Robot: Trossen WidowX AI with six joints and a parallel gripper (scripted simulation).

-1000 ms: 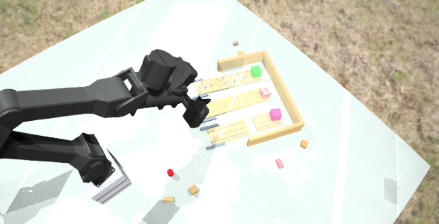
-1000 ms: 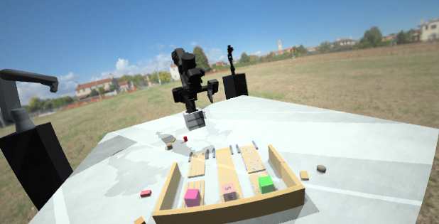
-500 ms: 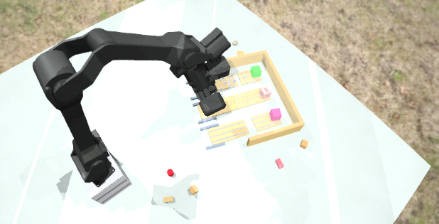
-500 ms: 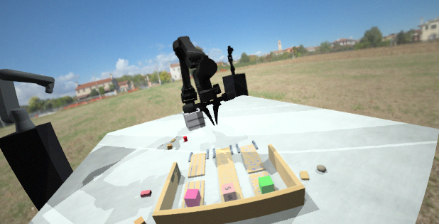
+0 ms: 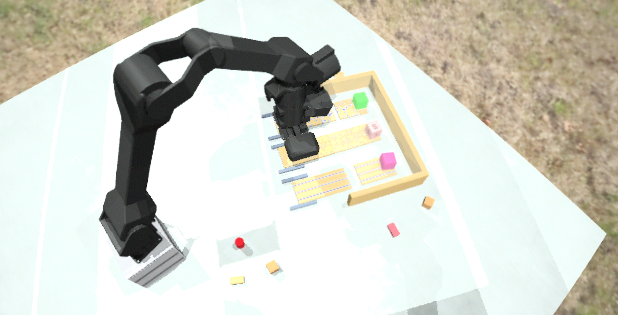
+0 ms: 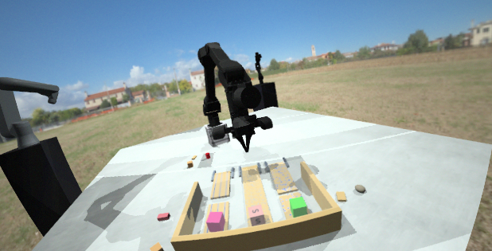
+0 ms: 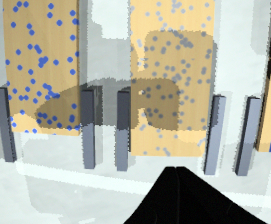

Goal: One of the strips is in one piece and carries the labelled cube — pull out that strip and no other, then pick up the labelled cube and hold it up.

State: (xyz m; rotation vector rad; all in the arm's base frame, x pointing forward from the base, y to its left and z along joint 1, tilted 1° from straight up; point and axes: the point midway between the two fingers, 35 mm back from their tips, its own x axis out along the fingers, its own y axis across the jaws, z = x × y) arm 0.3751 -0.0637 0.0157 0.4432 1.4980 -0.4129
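Note:
The middle strip [image 5: 345, 141] [image 6: 253, 190] [image 7: 193, 145] is one unbroken piece, and the pale pink cube [image 5: 373, 129] [image 6: 256, 215] marked "S" stands on its far end. The blue-dotted strip [image 5: 322, 119] [image 6: 283, 180] [image 7: 41, 70] is split by a gap; its far piece carries the green cube [image 5: 360, 100] [image 6: 298, 206]. The striped strip [image 5: 322, 185] [image 6: 220, 185] is split too; its far piece carries the magenta cube [image 5: 388, 161] [image 6: 216, 221]. My gripper [image 6: 247, 150] [image 7: 174, 175] is shut and empty, pointing down above the table by the middle strip's near end. Its fingertips are hidden in the top view.
A wooden wall [image 5: 396, 124] [image 6: 259, 238] encloses the far end and both sides of the strips. Short grey rails [image 5: 295, 178] [image 7: 88, 130] flank the near ends. A red cylinder [image 5: 239, 242] [image 6: 208, 155], an orange block [image 5: 272, 267] and a red block [image 5: 393, 230] [image 6: 163, 216] lie outside.

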